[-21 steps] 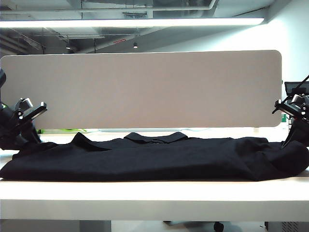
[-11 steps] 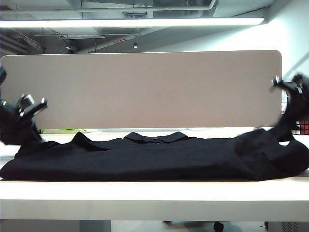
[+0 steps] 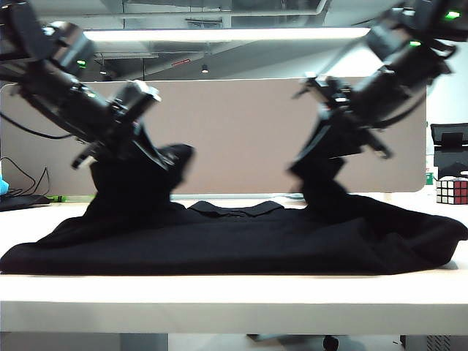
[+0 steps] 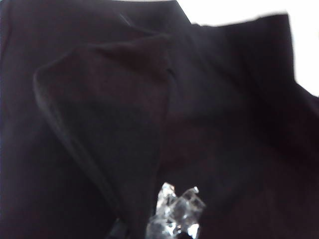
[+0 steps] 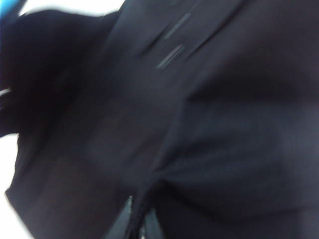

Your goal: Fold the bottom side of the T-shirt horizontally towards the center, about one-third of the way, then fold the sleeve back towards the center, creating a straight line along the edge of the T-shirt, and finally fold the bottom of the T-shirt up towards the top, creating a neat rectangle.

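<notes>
- Exterior view: we have the T-shirt (image 3: 241,238) spread wide across the table (image 3: 234,292), with two peaks of cloth raised off it. We judge a fold is in mid-carry and none is laid down yet; the sleeve fold and the final bottom-up fold look still to come.
- Both arms slope down and inward. The left gripper (image 3: 157,157) and the right gripper (image 3: 314,164) each pinch a peak, the rest of the shirt hanging below them; the collar (image 3: 235,208) lies between them, a Rubik's cube (image 3: 452,190) well outside the right one.
- Left wrist view: our left gripper (image 4: 174,214) is pressed shut on the T-shirt (image 4: 99,124), a lifted fold just ahead.
- Right wrist view: blurred; our right gripper (image 5: 137,221) is closed on the T-shirt (image 5: 209,149), which fills most of the view.
</notes>
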